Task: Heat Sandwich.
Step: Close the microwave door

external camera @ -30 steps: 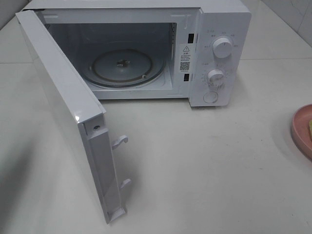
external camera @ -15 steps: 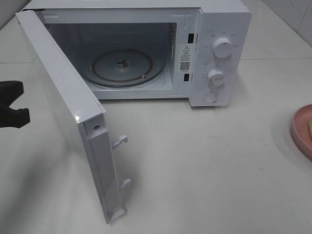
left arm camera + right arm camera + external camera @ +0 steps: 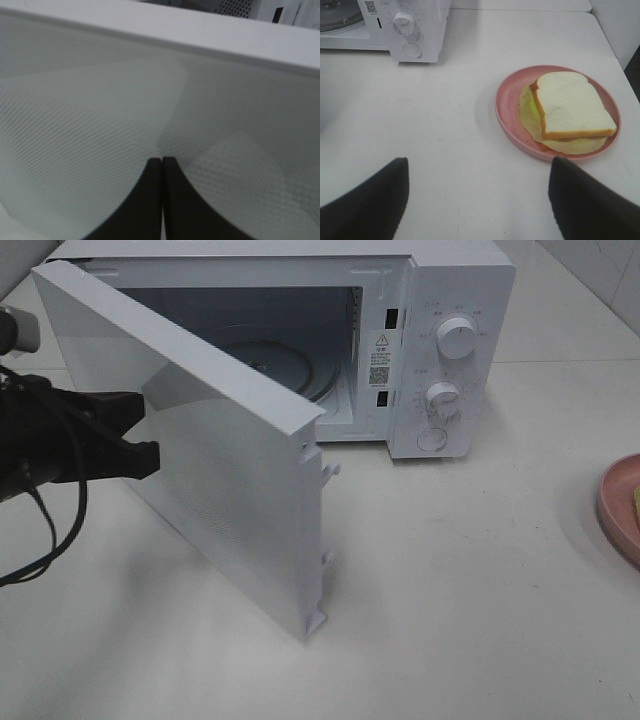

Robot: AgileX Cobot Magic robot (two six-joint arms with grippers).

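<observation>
I have the left gripper (image 3: 162, 165) pressed against the outer face of the microwave door (image 3: 230, 480), its 2 fingers shut together with nothing between them, so it works as a blunt pusher and not a clamp. The door stands half open in front of the microwave (image 3: 400, 340), partly covering the glass turntable (image 3: 300, 365) inside. From this I judge the door is being swung, though which way suits the task is unclear, since the cavity holds no food.

The sandwich (image 3: 572, 112) lies on the pink plate (image 3: 507, 107), well to the right of the microwave, near the table's edge. My right gripper (image 3: 477, 197) hangs above the table (image 3: 445, 130) near the plate, fingers spread wide and holding nothing.

The half-open door is the main obstacle: it partly blocks the front of the cavity.
</observation>
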